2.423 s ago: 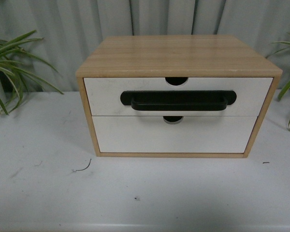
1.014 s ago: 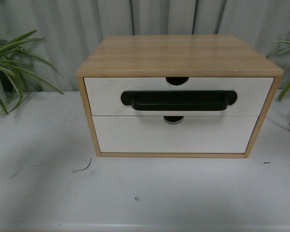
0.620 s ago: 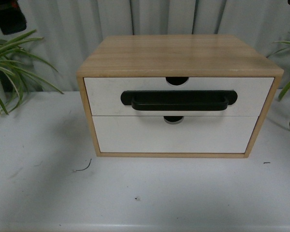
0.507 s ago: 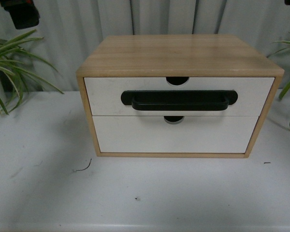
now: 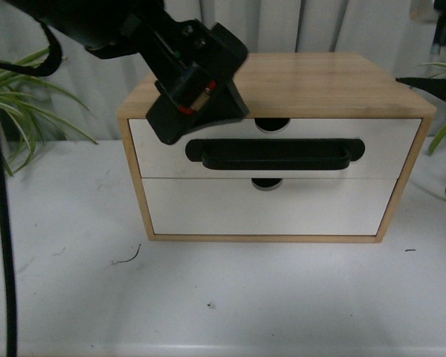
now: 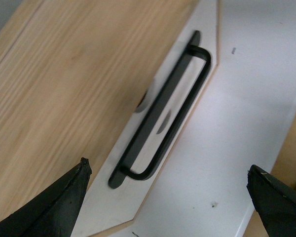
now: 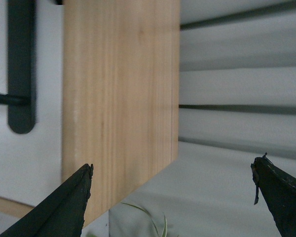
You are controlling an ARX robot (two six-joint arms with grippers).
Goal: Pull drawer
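A pale grey curtain (image 5: pixel 334 30) hangs in upright folds across the whole back of the scene; in front of it a white table (image 5: pixel 230 297) fills the lower part of the front view, its surface matt and lightly scuffed; a thin dark squiggle (image 5: pixel 126 258) and a small dark speck (image 5: pixel 210 304) lie on it. A light wood cabinet (image 5: pixel 320 82) stands on the table near the curtain; a green plant (image 5: pixel 18 82) with long narrow leaves is at the left edge, another plant (image 5: pixel 444 132) at the right edge. The light is soft and even; only a faint shadow lies at the cabinet's left.
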